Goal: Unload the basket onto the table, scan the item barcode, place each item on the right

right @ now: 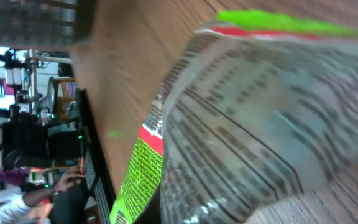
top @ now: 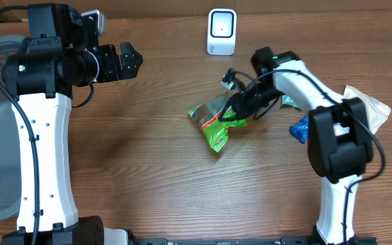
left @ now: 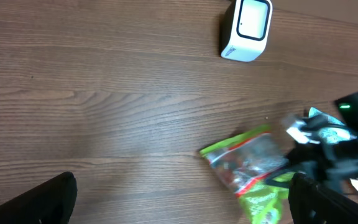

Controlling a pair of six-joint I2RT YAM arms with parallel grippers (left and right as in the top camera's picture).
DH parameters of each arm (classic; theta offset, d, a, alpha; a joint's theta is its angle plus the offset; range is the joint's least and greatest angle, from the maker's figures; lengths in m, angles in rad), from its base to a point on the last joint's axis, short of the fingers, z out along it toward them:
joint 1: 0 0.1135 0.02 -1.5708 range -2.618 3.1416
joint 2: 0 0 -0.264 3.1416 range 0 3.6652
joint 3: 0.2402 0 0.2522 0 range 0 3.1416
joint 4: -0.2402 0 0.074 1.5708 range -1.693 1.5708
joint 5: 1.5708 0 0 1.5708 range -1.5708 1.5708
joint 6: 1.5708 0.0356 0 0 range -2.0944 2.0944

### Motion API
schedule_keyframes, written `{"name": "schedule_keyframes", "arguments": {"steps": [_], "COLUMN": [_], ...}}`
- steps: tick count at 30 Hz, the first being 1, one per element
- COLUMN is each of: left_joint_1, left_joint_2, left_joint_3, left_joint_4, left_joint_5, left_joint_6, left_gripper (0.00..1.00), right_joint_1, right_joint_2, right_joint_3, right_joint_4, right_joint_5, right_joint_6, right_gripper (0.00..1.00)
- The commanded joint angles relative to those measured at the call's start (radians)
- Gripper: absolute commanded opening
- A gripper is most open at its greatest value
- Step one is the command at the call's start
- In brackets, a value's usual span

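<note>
Green, red & clear plastic snack bag [top: 213, 126] is held up over mid brown wooden surface [top: 148, 177], long axis diagonal, green end twd robot's base side. R fingers [top: 240, 103] pinch its right edge; L fingers [left: 42, 202] spread wide, well apart.

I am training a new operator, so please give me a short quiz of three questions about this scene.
1. True or false: the left gripper is open.
2. What is the right gripper shut on? A cup; B bag; C nothing.
3. Fill in: the colour of the scanner is ___.
Key: 1 true; 2 B; 3 white.
</note>
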Motion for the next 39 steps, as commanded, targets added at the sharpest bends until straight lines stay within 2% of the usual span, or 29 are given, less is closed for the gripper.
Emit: {"name": "schedule_keyframes", "arguments": {"steps": [1, 8, 17, 23, 26, 27, 28, 32, 33, 36, 37, 39], "left_joint_1": [-0.006, -0.006, -0.006, -0.006, -0.006, -0.006, -0.006, -0.006, -0.006, -0.006, -0.006, -0.006], "left_joint_2": [-0.001, -0.001, -0.001, -0.001, -0.001, -0.001, -0.001, -0.001, -0.001, -0.001, -0.001, -0.001], "left_joint_3": [0.003, 0.003, 0.003, 0.003, 0.003, 0.003, 0.003, 0.003, 0.003, 0.003, 0.003, 0.003], "left_joint_4": [0.001, 0.001, 0.001, 0.001, 0.001, 0.001, 0.001, 0.001, 0.001, 0.001, 0.001, 0.001], "left_joint_5": [0.0, 0.0, 0.0, 0.0, 0.0, 0.0, 0.0, 0.0, 0.0, 0.0, 0.0, 0.0], "left_joint_6": [-0.013, -0.013, -0.014, -0.014, -0.014, -0.014, -0.013, -0.013, -0.013, -0.013, -0.013, -0.013], "left_gripper": [1.0, 1.0, 0.99, 1.0, 1.0, 0.99, 1.0, 1.0, 1.0, 1.0, 1.0, 1.0], "right_joint_1": [-0.016, -0.028, -0.129, -0.142, -0.142, -0.141, -0.141, -0.14, -0.135, -0.097, -0.058, 0.019], "right_joint_2": [-0.19, -0.404, -0.484, -0.487, -0.486, -0.486, -0.486, -0.485, -0.484, -0.484, -0.484, -0.482], "right_joint_3": [0.01, 0.01, 0.01, 0.01, 0.009, 0.009, 0.009, 0.009, 0.008, 0.007, 0.007, 0.007], "right_joint_4": [-0.054, -0.221, -0.486, -0.476, -0.413, -0.372, -0.327, -0.07, 0.033, 0.201, 0.281, 0.38], "right_joint_5": [-0.133, -0.214, -0.257, -0.261, -0.261, -0.26, -0.256, -0.113, -0.018, 0.275, 0.497, 0.826], "right_joint_6": [-0.275, -0.672, -1.161, -1.167, -1.082, -1.014, -0.935, -0.452, -0.262, 0.054, 0.214, 0.357], "right_gripper": [0.04, 0.04, 0.04, 0.04, 0.04, 0.04, 0.04, 0.04, 0.04, 0.04, 0.04, 0.04]}}
